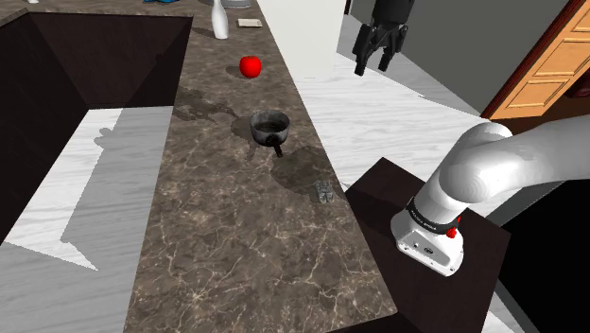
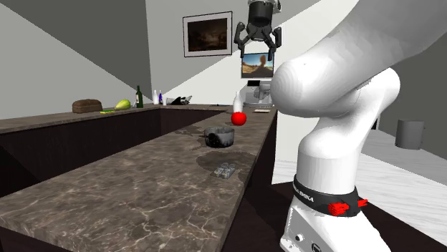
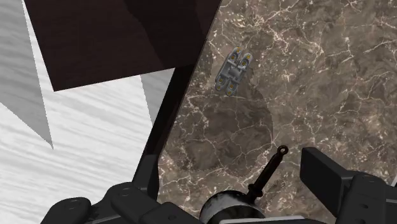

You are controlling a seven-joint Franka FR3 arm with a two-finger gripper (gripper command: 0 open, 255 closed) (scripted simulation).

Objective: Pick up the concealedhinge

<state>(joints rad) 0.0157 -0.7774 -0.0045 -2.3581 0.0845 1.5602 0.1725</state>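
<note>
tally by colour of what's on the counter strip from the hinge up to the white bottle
Red: 1, the apple
Dark grey: 1, the saucepan
Grey metal: 1, the concealed hinge
White: 1, the bottle
Beige: 1, a flat item beside the bottle
Total: 5

On my shoulder view the concealed hinge (image 1: pixel 324 190) is too small for me to read its parts. The top edge cuts the white bottle (image 1: pixel 219 19) and the arm above the gripper (image 1: pixel 373 66). On my wrist view the bottom edge cuts the small pan (image 3: pixel 226 205). On the second exterior view the far clutter (image 2: pixel 179 100) includes a brown loaf and a dark green bottle.
</note>
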